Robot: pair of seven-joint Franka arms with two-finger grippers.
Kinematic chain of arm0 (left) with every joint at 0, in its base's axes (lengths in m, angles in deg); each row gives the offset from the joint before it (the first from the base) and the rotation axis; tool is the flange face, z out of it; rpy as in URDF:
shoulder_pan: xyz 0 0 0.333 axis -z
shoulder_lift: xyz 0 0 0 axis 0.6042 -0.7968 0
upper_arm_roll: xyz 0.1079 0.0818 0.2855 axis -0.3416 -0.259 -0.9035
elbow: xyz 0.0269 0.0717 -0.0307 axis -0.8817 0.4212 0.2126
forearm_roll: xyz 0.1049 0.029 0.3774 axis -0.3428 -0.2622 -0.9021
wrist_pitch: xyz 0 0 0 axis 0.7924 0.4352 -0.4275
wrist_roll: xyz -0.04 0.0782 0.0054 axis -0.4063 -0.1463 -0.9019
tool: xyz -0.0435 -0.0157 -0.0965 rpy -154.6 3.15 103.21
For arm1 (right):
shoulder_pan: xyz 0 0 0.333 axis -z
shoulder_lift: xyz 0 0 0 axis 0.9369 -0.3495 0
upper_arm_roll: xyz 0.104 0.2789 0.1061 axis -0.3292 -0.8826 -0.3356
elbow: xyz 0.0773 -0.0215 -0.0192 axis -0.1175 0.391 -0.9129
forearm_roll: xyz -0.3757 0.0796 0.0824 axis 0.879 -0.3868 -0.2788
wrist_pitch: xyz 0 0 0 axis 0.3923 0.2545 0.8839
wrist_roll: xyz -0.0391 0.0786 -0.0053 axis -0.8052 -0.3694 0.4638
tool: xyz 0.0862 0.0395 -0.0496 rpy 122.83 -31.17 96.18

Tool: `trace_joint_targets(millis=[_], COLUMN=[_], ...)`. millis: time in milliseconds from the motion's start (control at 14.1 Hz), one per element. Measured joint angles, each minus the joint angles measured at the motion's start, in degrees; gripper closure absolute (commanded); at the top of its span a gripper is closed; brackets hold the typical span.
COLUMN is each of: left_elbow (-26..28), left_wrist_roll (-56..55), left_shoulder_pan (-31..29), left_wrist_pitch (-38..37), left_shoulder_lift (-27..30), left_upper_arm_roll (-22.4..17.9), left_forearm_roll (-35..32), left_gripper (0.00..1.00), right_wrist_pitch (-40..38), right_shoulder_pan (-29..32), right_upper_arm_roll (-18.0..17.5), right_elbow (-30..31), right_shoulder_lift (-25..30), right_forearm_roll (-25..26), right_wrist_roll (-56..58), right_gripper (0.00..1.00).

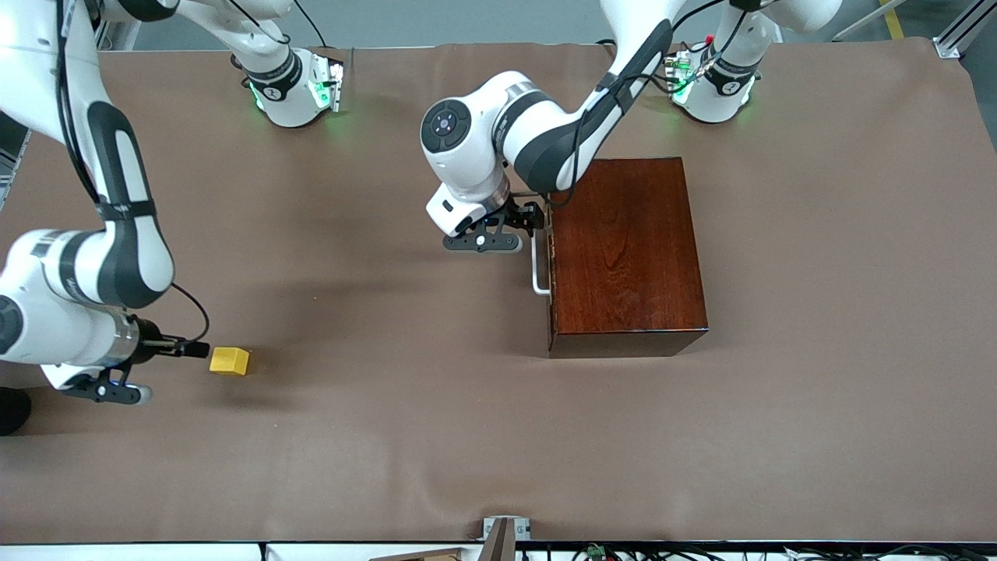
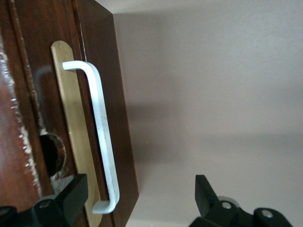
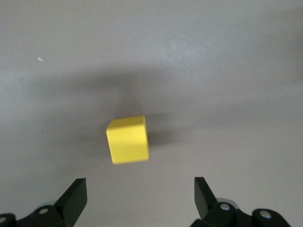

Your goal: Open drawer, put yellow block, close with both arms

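Note:
The drawer (image 2: 28, 118) is pushed flush into the dark reddish-brown wooden box (image 1: 627, 249), and its white U-shaped handle (image 1: 537, 269) faces the right arm's end of the table. My left gripper (image 1: 536, 218) is open at the drawer's front. In the left wrist view one end of the handle (image 2: 102, 137) lies between the spread fingers of that gripper (image 2: 139, 196), untouched. The yellow block (image 1: 230, 360) sits on the table toward the right arm's end. My right gripper (image 1: 191, 349) is open beside it. In the right wrist view the block (image 3: 128, 139) lies just ahead of the fingertips of that gripper (image 3: 140, 196).
A brown cloth covers the table (image 1: 436, 436). The two arm bases (image 1: 300, 89) (image 1: 713, 86) stand along the edge farthest from the front camera. A small metal bracket (image 1: 505, 534) sits at the table's nearest edge.

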Motion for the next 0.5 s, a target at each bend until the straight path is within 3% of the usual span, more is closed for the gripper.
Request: trace_joint_targets(millis=[496], left_elbow=[0.04], left_wrist_roll=[-0.07], left_shoulder_pan=[0.47], left_wrist_pitch=[-0.12], left_shoulder_lift=[-3.19], left_upper_arm_roll=[-0.14], left_forearm_roll=[-2.7], left_gripper=[0.0], right_wrist_pitch=[6.01], right_shoulder_pan=[0.05], right_upper_arm_roll=[-0.24], right_elbow=[0.03], right_shoulder_lift=[-4.44], right_forearm_roll=[-0.07], right_wrist_roll=[-0.06], right_gripper=[0.0])
